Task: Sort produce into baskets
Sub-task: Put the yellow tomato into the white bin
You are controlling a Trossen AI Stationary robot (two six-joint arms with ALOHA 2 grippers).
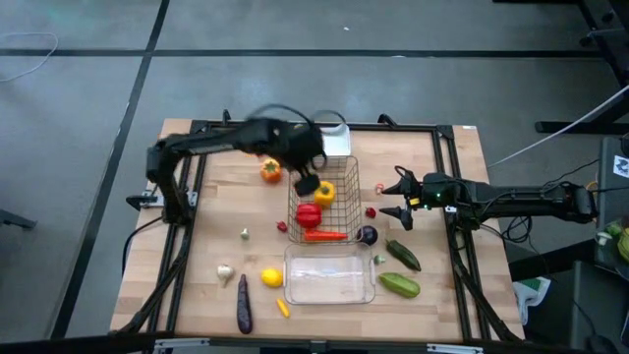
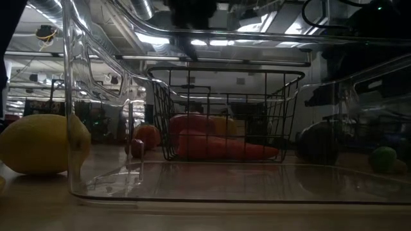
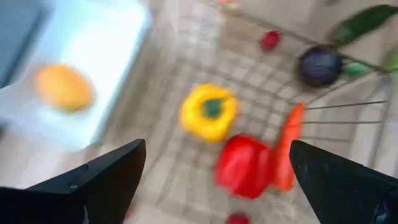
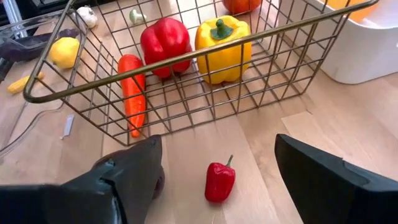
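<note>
Landmark: wire basket (image 1: 324, 205), a deep square metal one at the middle of the tabletop (image 1: 211, 211).
Basket contents: yellow pepper (image 1: 323, 193), red pepper (image 1: 308, 214) and carrot (image 1: 324, 235), all lying on the basket floor; in the right wrist view the carrot (image 4: 132, 93) lies beside the red pepper (image 4: 164, 45), with the yellow pepper (image 4: 222, 49) on that pepper's other side.
White tray (image 1: 337, 144): touching or just beside the basket's far side; an orange fruit (image 3: 64, 88) lies in it, seen from the left wrist.
Clear tray (image 1: 329, 275): just beside the basket's near side, nothing visible in it.
Left of basket: orange pepper (image 1: 270, 171) near the far corner; small pale item (image 1: 245, 233), garlic (image 1: 225, 271), lemon (image 1: 271, 277), long purple eggplant (image 1: 244, 301) and a small yellow piece (image 1: 283, 308) toward the near edge.
Right of basket: small red pepper (image 1: 371, 211) just beside the wire wall; round dark eggplant (image 1: 367, 235) near the near corner; two green cucumbers (image 1: 402, 255) (image 1: 399, 285) farther out.
Left gripper (image 1: 307, 184): over the basket's far-left part, above the yellow pepper; fingers (image 3: 102, 180) spread wide, released, nothing between them.
Right gripper (image 1: 398, 197): right of the basket, low over the tabletop, pointing at the basket; fingers (image 4: 336, 180) apart and released, the small red pepper (image 4: 219, 180) lying on the wood between them, untouched.
</note>
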